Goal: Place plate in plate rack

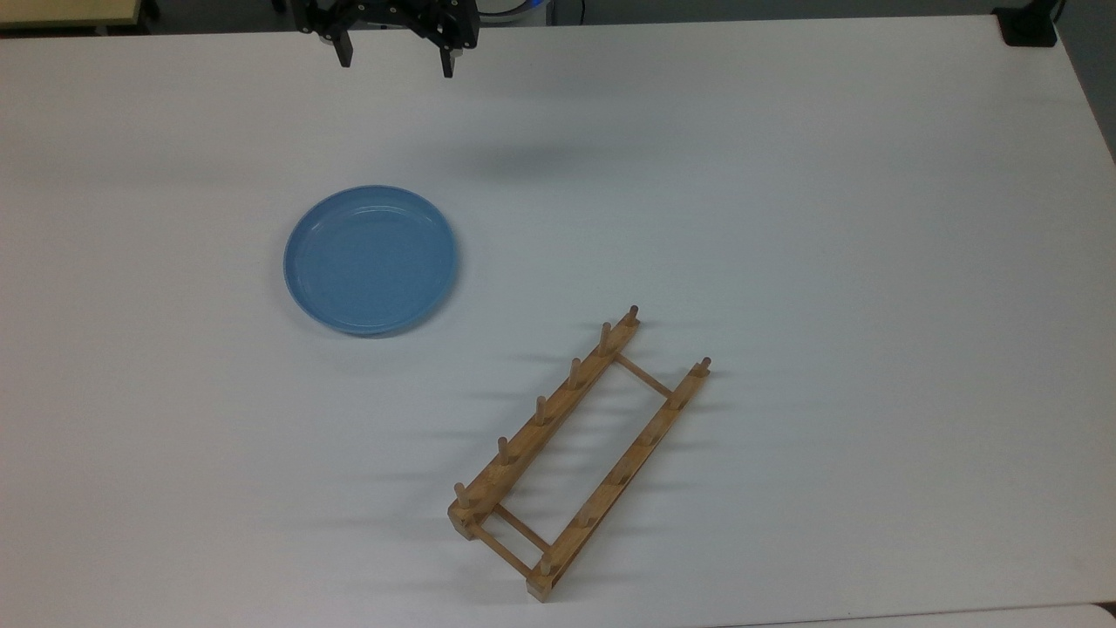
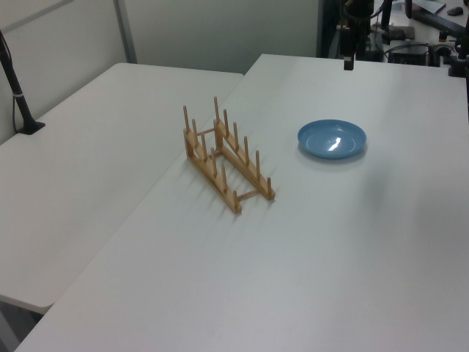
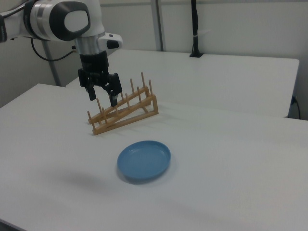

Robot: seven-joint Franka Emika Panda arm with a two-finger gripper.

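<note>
Black pincer (image 1: 394, 63) hangs high over the white desk (image 1: 785, 218), fingers apart, holding nothing.
The round, shiny light-blue plate (image 1: 370, 259) lies flat, well apart from the light-brown wooden peg rack (image 1: 575, 449).

A broad white table (image 1: 785, 174) takes up the middle of the room, with a 2nd white table (image 2: 88, 169) set edge to edge against it on the left view's left. A black pole on a flat black base (image 2: 29, 126) stands on that 2nd table, a thin cable running along it. Pale partition panels (image 2: 212, 29) rise behind both tables.
</note>
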